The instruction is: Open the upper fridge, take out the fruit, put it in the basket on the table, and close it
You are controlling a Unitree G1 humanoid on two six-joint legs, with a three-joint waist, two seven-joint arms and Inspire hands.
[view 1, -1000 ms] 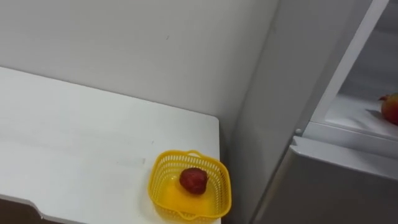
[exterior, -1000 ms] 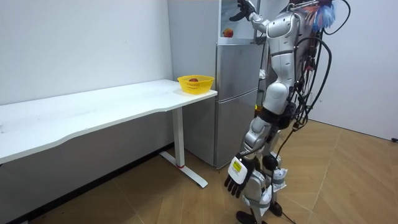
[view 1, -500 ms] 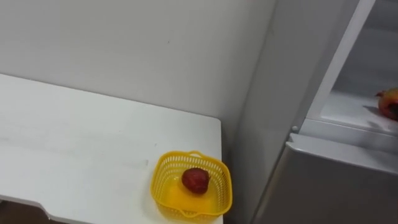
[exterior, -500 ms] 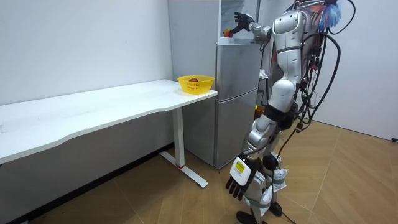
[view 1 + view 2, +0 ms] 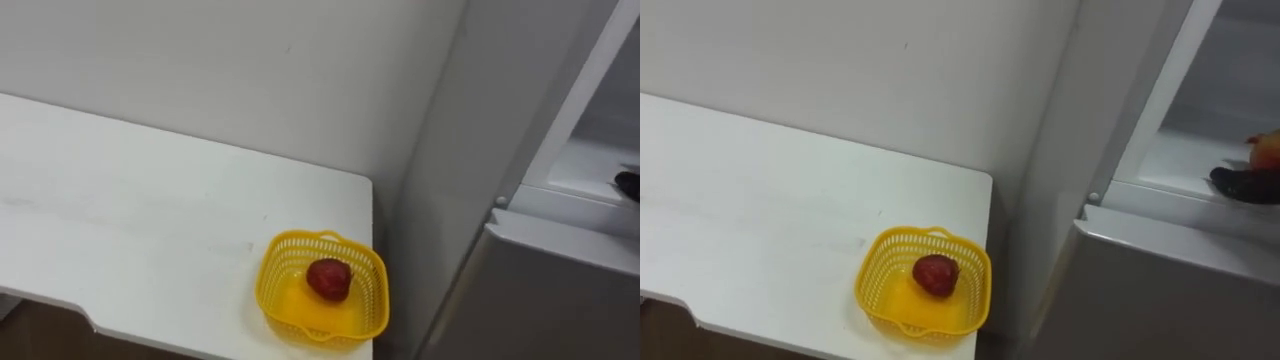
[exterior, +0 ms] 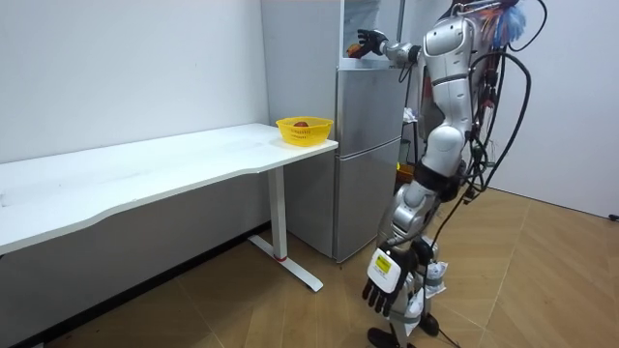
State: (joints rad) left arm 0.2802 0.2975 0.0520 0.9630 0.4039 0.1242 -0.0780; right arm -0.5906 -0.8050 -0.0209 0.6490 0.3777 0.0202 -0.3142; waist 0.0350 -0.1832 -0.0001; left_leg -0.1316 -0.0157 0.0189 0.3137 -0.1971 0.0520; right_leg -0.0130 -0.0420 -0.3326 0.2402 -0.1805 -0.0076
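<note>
On the shelf (image 5: 1175, 165) of the open upper fridge lies a red and yellow fruit (image 5: 1269, 146), at the right edge of the right eye view. My right hand (image 5: 1243, 183) reaches in from the right, its dark fingers straight just in front of the fruit; I cannot tell whether they touch it. The room view has this hand (image 6: 367, 43) spread open at the fridge's upper compartment. My left hand (image 6: 387, 280) hangs relaxed beside my leg. I stand facing the fridge.
A yellow basket (image 5: 277, 262) holding a red fruit (image 5: 328, 278) sits at the white table's (image 5: 130, 210) corner, next to the fridge's side wall (image 5: 450, 180). The lower fridge door (image 5: 1160, 290) is closed. A white wall runs behind the table.
My right hand has come down from above and reached the shelf beside the fruit. The head camera has shifted a little. The basket has not moved.
</note>
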